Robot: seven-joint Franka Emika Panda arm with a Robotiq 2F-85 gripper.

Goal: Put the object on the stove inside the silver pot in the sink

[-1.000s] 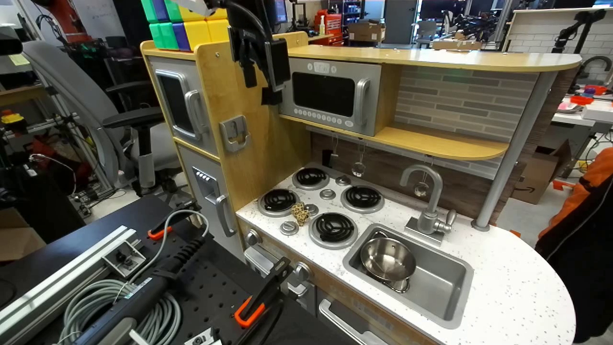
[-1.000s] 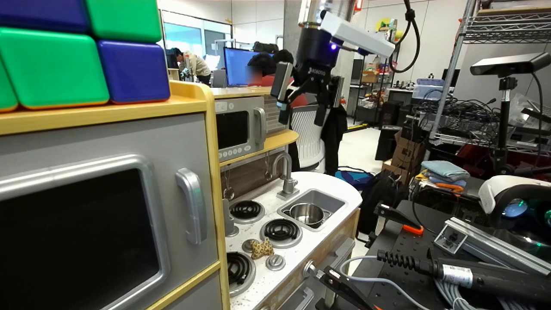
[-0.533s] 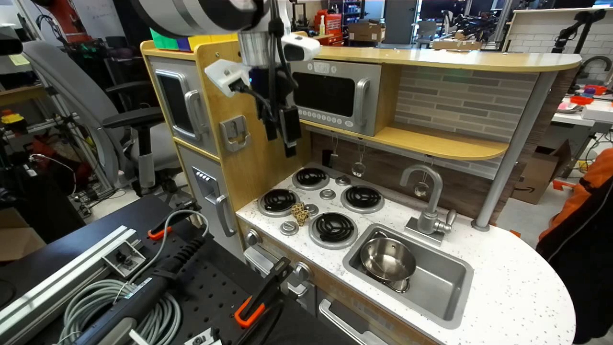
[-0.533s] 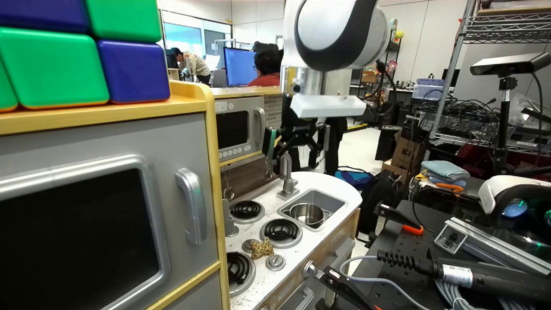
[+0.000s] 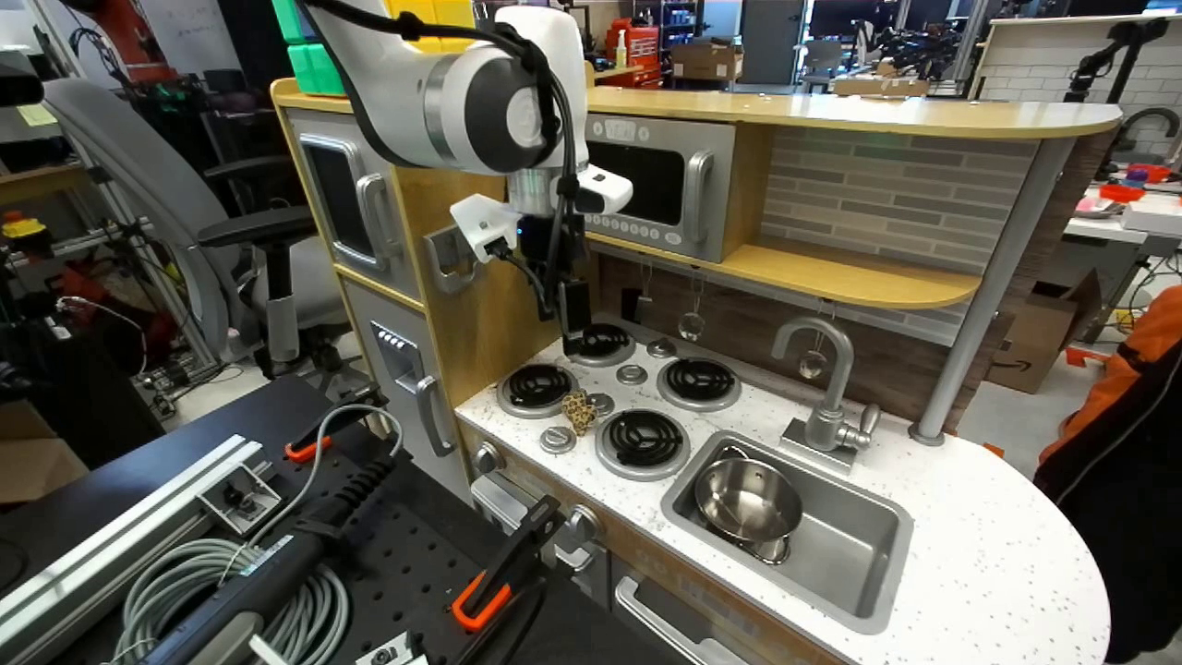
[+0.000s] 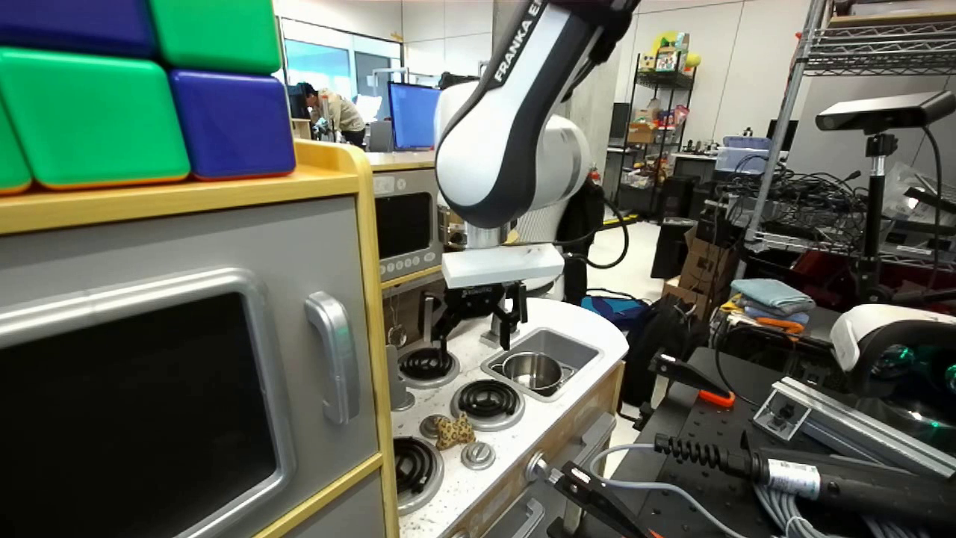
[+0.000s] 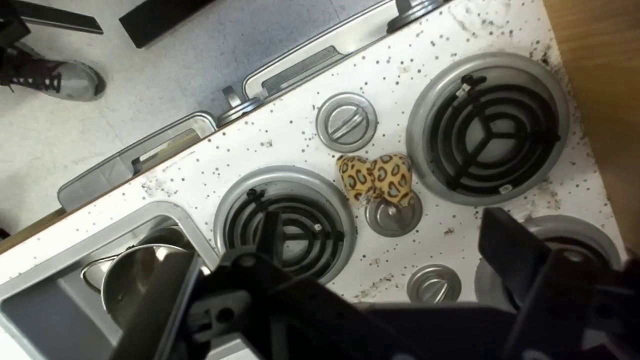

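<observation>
A small leopard-print plush object (image 5: 579,412) lies on the white stove (image 5: 646,392) among the burners and against a knob. It also shows in an exterior view (image 6: 452,431) and the wrist view (image 7: 377,177). The silver pot (image 5: 748,501) stands upright in the grey sink (image 5: 850,563). The pot (image 7: 125,282) is partly hidden behind a finger in the wrist view. My gripper (image 6: 474,347) points down, open and empty, above the back of the stove near the wooden side panel. In the wrist view the fingers (image 7: 382,225) are wide apart, with the plush object beyond them.
The faucet (image 5: 822,369) rises behind the sink. The microwave (image 5: 646,180) and wooden shelf (image 5: 859,272) overhang the counter's back, with hanging ornaments (image 5: 691,325) below. The tall wooden side panel (image 5: 503,342) stands beside the burners. A black table (image 5: 406,536) holds clamps and cable.
The arm has come into view and my gripper has moved down from beside the microwave to just above the stove. It stays open. The plush object and pot have not moved.
</observation>
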